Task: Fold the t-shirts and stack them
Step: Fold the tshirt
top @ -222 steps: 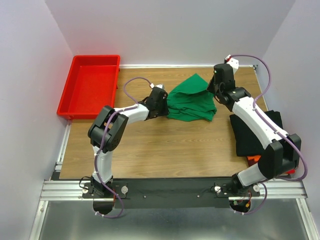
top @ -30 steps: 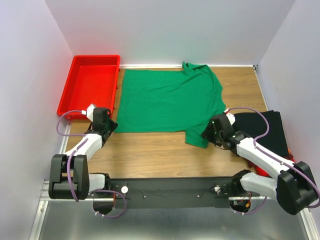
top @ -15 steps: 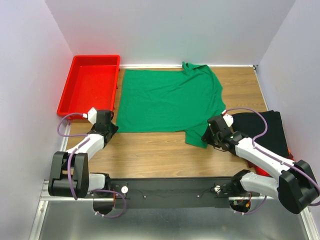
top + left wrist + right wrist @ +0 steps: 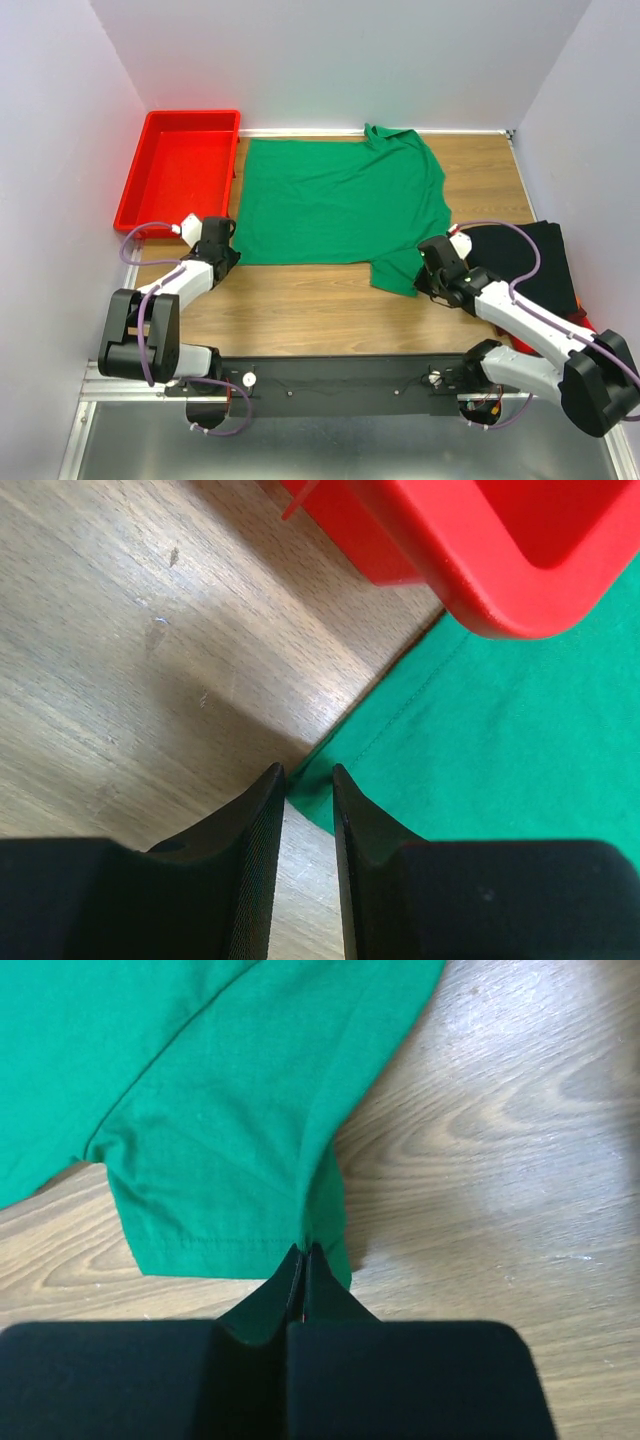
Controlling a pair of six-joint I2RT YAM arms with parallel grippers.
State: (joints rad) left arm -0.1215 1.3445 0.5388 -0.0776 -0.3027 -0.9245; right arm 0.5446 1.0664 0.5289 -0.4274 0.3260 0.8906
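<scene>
The bright green t-shirt (image 4: 340, 200) lies spread flat on the wooden table, collar towards the right. My left gripper (image 4: 226, 252) sits at its near left corner. In the left wrist view the jaws (image 4: 308, 775) stand slightly apart with bare wood between them, and the shirt's corner (image 4: 500, 740) lies just at the tips. My right gripper (image 4: 421, 271) is at the near right sleeve. In the right wrist view it (image 4: 305, 1251) is shut on the sleeve's hem (image 4: 220, 1110). A folded black t-shirt (image 4: 525, 260) lies at the right.
The rigid red tray (image 4: 180, 170) stands at the back left, its corner (image 4: 480, 540) close to my left gripper and next to the shirt's left edge. A sliver of red cloth (image 4: 584, 322) shows under the black shirt. White walls close in the sides and back.
Over the last second my left gripper has crept right to the shirt's near left corner, and my right gripper has shifted slightly towards me with the sleeve. Earlier, the shirt was bunched and lifted.
</scene>
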